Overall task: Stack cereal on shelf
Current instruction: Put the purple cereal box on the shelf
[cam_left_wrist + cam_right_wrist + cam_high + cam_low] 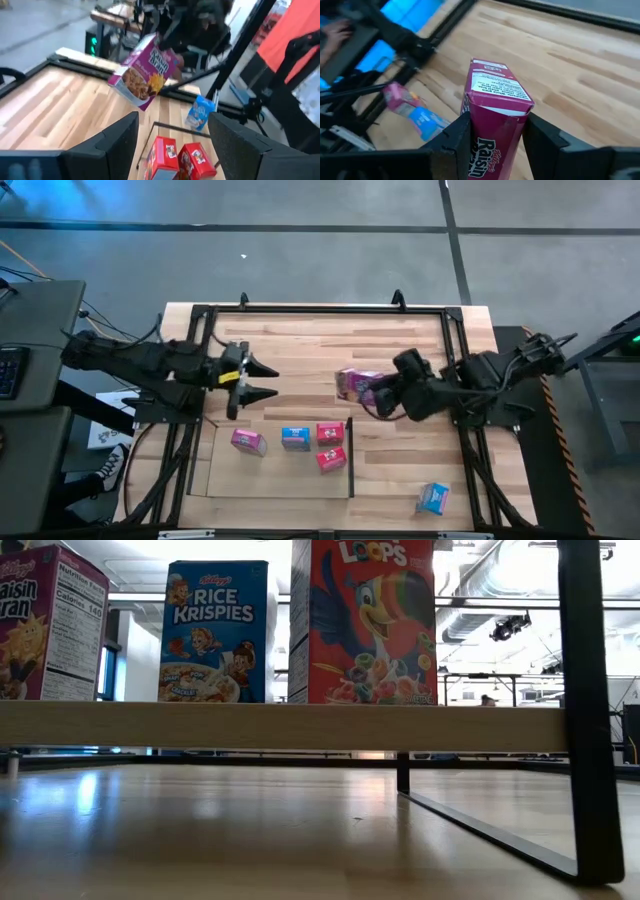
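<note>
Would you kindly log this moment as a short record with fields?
shelf: holds four boxes
boxes on shelf: pink box, blue box, two red boxes
right gripper: shut on Raisin Bran box, lifted above the tabletop
left gripper: open, empty, beyond the shelf
off shelf: light blue box on the tabletop

Read "RICE KRISPIES" with the Kellogg's script on the light blue box (216,632) on the shelf (280,726). Read "LOOPS" across the red box (365,622), its first word cut off. Read "aisin ran" and a "Nutrition Facts" panel on the magenta box (48,628) at the edge. Read "Raisin" on the pink box (492,120) clamped in the right gripper (495,137).
</note>
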`<action>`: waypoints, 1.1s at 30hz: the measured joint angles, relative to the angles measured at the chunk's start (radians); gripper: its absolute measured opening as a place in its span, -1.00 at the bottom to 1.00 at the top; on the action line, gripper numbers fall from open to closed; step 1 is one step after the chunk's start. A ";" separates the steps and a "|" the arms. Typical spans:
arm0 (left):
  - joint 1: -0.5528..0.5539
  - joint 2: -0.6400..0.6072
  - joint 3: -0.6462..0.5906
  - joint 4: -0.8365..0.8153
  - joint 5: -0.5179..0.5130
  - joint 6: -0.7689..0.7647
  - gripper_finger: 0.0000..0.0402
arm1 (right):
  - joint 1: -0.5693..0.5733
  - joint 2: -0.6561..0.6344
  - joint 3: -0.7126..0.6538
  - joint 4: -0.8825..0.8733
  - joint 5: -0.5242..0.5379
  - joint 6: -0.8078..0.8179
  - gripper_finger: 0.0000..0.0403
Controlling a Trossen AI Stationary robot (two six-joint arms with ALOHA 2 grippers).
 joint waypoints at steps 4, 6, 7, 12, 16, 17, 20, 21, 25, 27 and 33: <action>0.090 0.079 0.103 -0.108 0.130 0.035 0.19 | -0.058 0.000 0.000 0.111 -0.060 -0.162 -0.35; 0.135 0.121 0.158 -0.132 0.183 0.059 0.23 | -0.086 0.000 0.000 0.140 -0.100 -0.216 -0.35; 0.155 0.142 0.184 -0.134 0.213 0.070 0.26 | -0.097 0.000 0.000 0.150 -0.119 -0.234 -0.35; 0.228 0.256 0.290 -0.182 0.308 0.123 0.38 | -0.132 0.007 0.000 0.210 -0.203 -0.344 -0.35; 0.266 0.332 0.337 -0.225 0.349 0.120 0.47 | -0.137 0.013 0.000 0.254 -0.247 -0.410 -0.35; 0.274 0.350 0.339 -0.225 0.364 0.112 0.48 | -0.137 0.013 0.000 0.258 -0.256 -0.427 -0.35; 0.295 0.401 0.339 -0.215 0.426 0.107 0.52 | -0.138 0.016 0.000 0.274 -0.260 -0.449 -0.35; 0.301 0.415 0.339 -0.208 0.451 0.107 0.52 | -0.137 0.017 0.000 0.272 -0.265 -0.455 -0.35; 0.311 0.460 0.338 -0.153 0.555 0.107 0.52 | -0.138 0.028 0.000 0.272 -0.289 -0.475 -0.35; 0.313 0.483 0.338 -0.127 0.608 0.105 0.52 | -0.138 0.034 0.000 0.275 -0.304 -0.490 -0.35; 0.312 0.537 0.338 -0.118 0.650 0.096 0.52 | -0.137 0.040 0.000 0.323 -0.324 -0.531 -0.36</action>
